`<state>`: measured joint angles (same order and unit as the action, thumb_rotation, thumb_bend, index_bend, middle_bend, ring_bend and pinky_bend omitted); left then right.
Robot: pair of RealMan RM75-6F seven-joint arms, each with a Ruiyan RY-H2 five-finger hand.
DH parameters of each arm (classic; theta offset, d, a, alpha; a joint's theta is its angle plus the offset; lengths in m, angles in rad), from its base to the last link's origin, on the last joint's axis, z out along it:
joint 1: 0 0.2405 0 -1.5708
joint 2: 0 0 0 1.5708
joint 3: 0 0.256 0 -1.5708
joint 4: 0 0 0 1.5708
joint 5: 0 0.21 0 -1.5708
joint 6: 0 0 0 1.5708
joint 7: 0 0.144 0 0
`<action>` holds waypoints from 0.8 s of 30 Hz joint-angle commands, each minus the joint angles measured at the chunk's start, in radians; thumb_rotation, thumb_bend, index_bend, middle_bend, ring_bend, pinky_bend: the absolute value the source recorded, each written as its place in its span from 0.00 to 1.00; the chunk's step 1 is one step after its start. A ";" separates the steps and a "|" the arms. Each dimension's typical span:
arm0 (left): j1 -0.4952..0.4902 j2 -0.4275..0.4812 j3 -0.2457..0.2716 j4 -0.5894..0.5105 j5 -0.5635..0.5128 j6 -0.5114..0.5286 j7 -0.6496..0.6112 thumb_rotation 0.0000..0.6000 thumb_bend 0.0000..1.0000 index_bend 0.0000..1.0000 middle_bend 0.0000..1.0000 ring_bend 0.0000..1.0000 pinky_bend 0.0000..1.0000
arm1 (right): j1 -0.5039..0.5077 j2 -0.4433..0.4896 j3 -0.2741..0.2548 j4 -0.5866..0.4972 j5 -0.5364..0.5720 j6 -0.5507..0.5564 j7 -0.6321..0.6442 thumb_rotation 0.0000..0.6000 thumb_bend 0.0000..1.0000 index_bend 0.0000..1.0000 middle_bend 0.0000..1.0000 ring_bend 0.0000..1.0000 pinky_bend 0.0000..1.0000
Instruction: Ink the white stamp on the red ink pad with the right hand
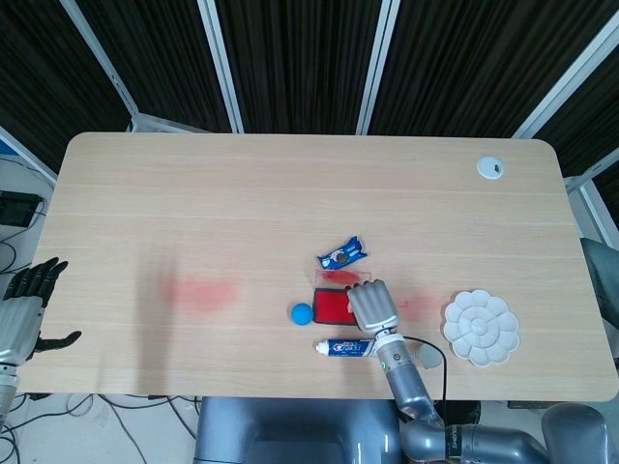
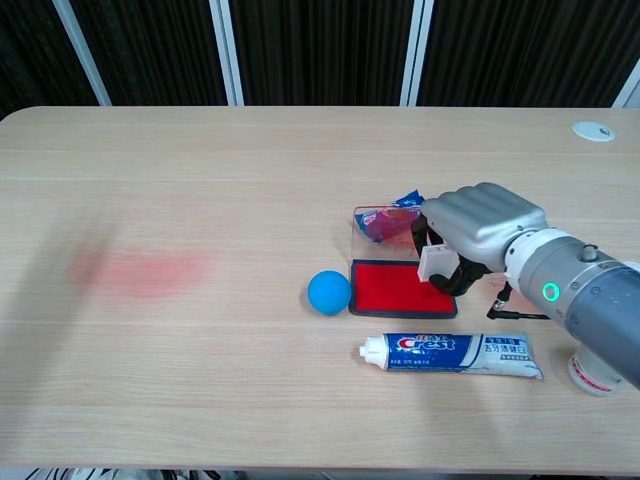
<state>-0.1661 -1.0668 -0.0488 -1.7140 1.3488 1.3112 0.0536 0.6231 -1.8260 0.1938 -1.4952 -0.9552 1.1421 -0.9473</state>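
The robot's right hand [image 2: 478, 228] held the white stamp [image 2: 437, 264] over the right end of the red ink pad [image 2: 398, 287], its fingers [image 2: 452, 215] curled down around the stamp's upper part. In the chest view the stamp's lower end sat at the pad's red surface; whether it actually touched could not be told. In the head view the hand [image 1: 372, 304] covered the pad's right half [image 1: 330, 306] and hid the stamp.

The pad's clear lid [image 2: 400, 233] stood open at the pad's 12 o'clock edge, with a blue snack wrapper [image 2: 404, 204] lying just behind it. A blue ball [image 2: 329, 292] lay just beside the pad at 9 o'clock, and a toothpaste tube [image 2: 452, 355] lay near the pad at 5 o'clock, cap pointing to 9 o'clock. A white flower-shaped palette [image 1: 480, 327] sat well apart at the pad's 3 o'clock. A faint red smear [image 2: 145, 271] marked the desk [image 2: 250, 160] far off at 9 o'clock.

The left hand [image 1: 21, 309] hung off the desk's 9 o'clock edge, fingers [image 1: 37, 277] spread, holding nothing.
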 commanded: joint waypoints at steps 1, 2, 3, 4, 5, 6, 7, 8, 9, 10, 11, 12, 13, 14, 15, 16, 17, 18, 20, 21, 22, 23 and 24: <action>-0.001 0.002 -0.001 -0.002 -0.002 -0.002 -0.003 1.00 0.02 0.00 0.00 0.00 0.00 | 0.013 -0.020 0.007 0.017 0.011 0.001 -0.005 1.00 0.67 0.79 0.66 0.54 0.57; -0.001 0.003 -0.001 -0.002 -0.003 -0.003 -0.005 1.00 0.02 0.00 0.00 0.00 0.00 | 0.017 -0.027 0.010 0.023 0.013 0.002 -0.006 1.00 0.67 0.79 0.66 0.54 0.57; -0.001 0.004 -0.001 -0.003 -0.004 -0.004 -0.007 1.00 0.02 0.00 0.00 0.00 0.00 | 0.022 -0.036 0.014 0.031 0.017 0.003 -0.005 1.00 0.67 0.79 0.66 0.54 0.57; -0.002 0.005 -0.001 -0.004 -0.004 -0.006 -0.008 1.00 0.02 0.00 0.00 0.00 0.00 | 0.026 -0.043 0.017 0.037 0.021 0.004 -0.005 1.00 0.67 0.79 0.66 0.54 0.57; -0.002 0.006 -0.001 -0.004 -0.005 -0.007 -0.010 1.00 0.02 0.00 0.00 0.00 0.00 | 0.030 -0.048 0.019 0.042 0.025 0.005 -0.004 1.00 0.67 0.79 0.66 0.54 0.57; -0.002 0.007 -0.001 -0.005 -0.006 -0.009 -0.012 1.00 0.02 0.00 0.00 0.00 0.00 | 0.035 -0.053 0.023 0.047 0.030 0.006 -0.004 1.00 0.67 0.79 0.66 0.54 0.57; -0.003 0.008 -0.001 -0.006 -0.007 -0.010 -0.013 1.00 0.02 0.00 0.00 0.00 0.00 | 0.038 -0.057 0.025 0.050 0.033 0.008 -0.004 1.00 0.67 0.79 0.66 0.54 0.57; -0.003 0.009 -0.001 -0.006 -0.007 -0.011 -0.015 1.00 0.02 0.00 0.00 0.00 0.00 | 0.042 -0.061 0.028 0.054 0.034 0.009 -0.004 1.00 0.67 0.80 0.66 0.54 0.57; -0.003 0.009 -0.001 -0.007 -0.008 -0.012 -0.016 1.00 0.02 0.00 0.00 0.00 0.00 | 0.046 -0.064 0.031 0.058 0.035 0.010 -0.003 1.00 0.67 0.80 0.66 0.54 0.57; -0.004 0.010 -0.001 -0.008 -0.008 -0.013 -0.018 1.00 0.02 0.00 0.00 0.00 0.00 | 0.049 -0.066 0.033 0.061 0.036 0.012 -0.001 1.00 0.67 0.80 0.66 0.55 0.57; -0.004 0.011 -0.001 -0.008 -0.009 -0.014 -0.019 1.00 0.02 0.00 0.00 0.00 0.00 | 0.052 -0.069 0.036 0.064 0.037 0.014 0.003 1.00 0.67 0.80 0.66 0.55 0.57; -0.004 0.012 -0.001 -0.009 -0.010 -0.015 -0.021 1.00 0.02 0.00 0.00 0.00 0.00 | 0.054 -0.072 0.039 0.067 0.038 0.015 0.006 1.00 0.67 0.80 0.66 0.55 0.57; -0.004 0.013 -0.001 -0.009 -0.010 -0.016 -0.022 1.00 0.02 0.00 0.00 0.00 0.00 | 0.056 -0.074 0.040 0.070 0.040 0.016 0.009 1.00 0.67 0.80 0.66 0.55 0.57; -0.004 0.013 -0.001 -0.010 -0.010 -0.016 -0.023 1.00 0.02 0.00 0.00 0.00 0.00 | 0.057 -0.076 0.041 0.072 0.041 0.017 0.011 1.00 0.67 0.80 0.66 0.55 0.57; -0.005 0.014 -0.001 -0.010 -0.011 -0.017 -0.024 1.00 0.02 0.00 0.00 0.00 0.00 | 0.059 -0.078 0.043 0.075 0.041 0.019 0.014 1.00 0.67 0.80 0.66 0.55 0.57; -0.005 0.014 -0.001 -0.010 -0.011 -0.018 -0.024 1.00 0.02 0.00 0.00 0.00 0.00 | 0.060 -0.080 0.044 0.078 0.041 0.020 0.018 1.00 0.67 0.80 0.66 0.55 0.57; -0.005 0.015 -0.001 -0.011 -0.011 -0.019 -0.025 1.00 0.02 0.00 0.00 0.00 0.00 | 0.061 -0.083 0.044 0.080 0.043 0.020 0.022 1.00 0.67 0.80 0.66 0.55 0.57; -0.005 0.015 -0.001 -0.011 -0.011 -0.020 -0.025 1.00 0.02 0.00 0.00 0.00 0.00 | 0.061 -0.084 0.044 0.081 0.046 0.020 0.025 1.00 0.67 0.80 0.66 0.55 0.57; -0.005 0.016 -0.001 -0.013 -0.012 -0.020 -0.027 1.00 0.02 0.00 0.00 0.00 0.00 | 0.061 -0.088 0.046 0.083 0.054 0.019 0.035 1.00 0.67 0.80 0.66 0.55 0.57; -0.006 0.017 -0.001 -0.013 -0.012 -0.021 -0.027 1.00 0.02 0.00 0.00 0.00 0.00 | 0.061 -0.091 0.045 0.086 0.057 0.019 0.041 1.00 0.67 0.80 0.66 0.55 0.57; -0.006 0.017 0.000 -0.013 -0.013 -0.021 -0.027 1.00 0.02 0.00 0.00 0.00 0.00 | 0.061 -0.093 0.045 0.088 0.057 0.020 0.047 1.00 0.67 0.80 0.66 0.55 0.57; -0.006 0.017 0.000 -0.013 -0.013 -0.022 -0.027 1.00 0.02 0.00 0.00 0.00 0.00 | 0.061 -0.095 0.044 0.092 0.055 0.020 0.054 1.00 0.67 0.80 0.66 0.55 0.57; -0.006 0.017 0.000 -0.013 -0.013 -0.022 -0.027 1.00 0.02 0.00 0.00 0.00 0.00 | 0.061 -0.097 0.042 0.095 0.053 0.020 0.062 1.00 0.67 0.80 0.66 0.55 0.57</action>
<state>-0.1721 -1.0497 -0.0491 -1.7273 1.3358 1.2894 0.0265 0.6839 -1.9205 0.2370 -1.4031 -0.9016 1.1618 -0.8896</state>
